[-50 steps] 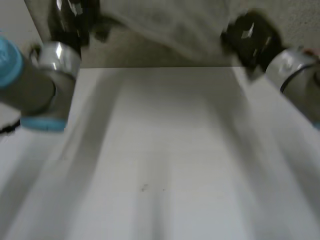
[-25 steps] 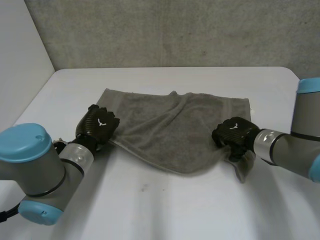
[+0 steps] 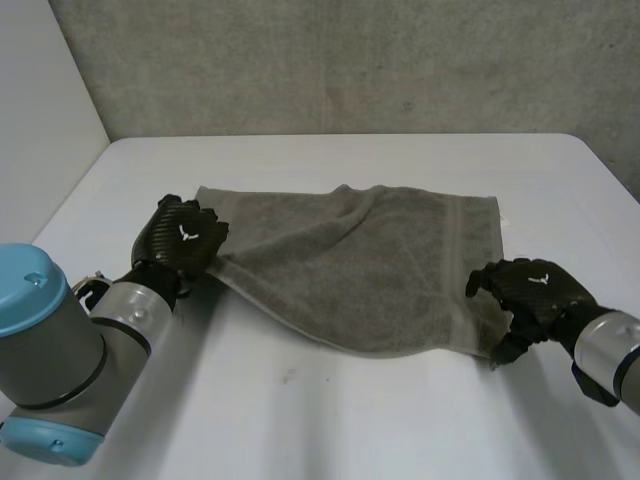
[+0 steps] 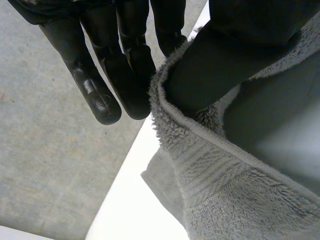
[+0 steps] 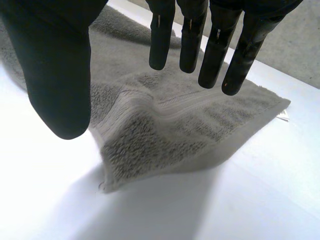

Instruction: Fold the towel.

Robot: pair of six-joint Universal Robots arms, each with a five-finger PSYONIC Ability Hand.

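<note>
A grey towel [image 3: 350, 265] lies spread out on the white table [image 3: 330, 420], its near edge sagging in a curve. My left hand [image 3: 183, 240] is at the towel's near left corner. There its fingers [image 4: 120, 75] and thumb pinch the thick hem of the towel [image 4: 220, 185]. My right hand [image 3: 530, 288] hovers just off the near right corner, open. Its straight fingers [image 5: 215, 50] and thumb stand spread above the towel's corner [image 5: 150, 145], which lies free and slightly raised on the table.
A grey wall [image 3: 350, 60] runs behind the table's far edge. A small white tag [image 3: 504, 222] sticks out at the towel's far right corner. Bare tabletop stretches in front of the towel and to both sides.
The towel has come down from the air onto the table. My right hand has opened, let go of the near right corner and drawn off to the right. The left hand keeps its pinch.
</note>
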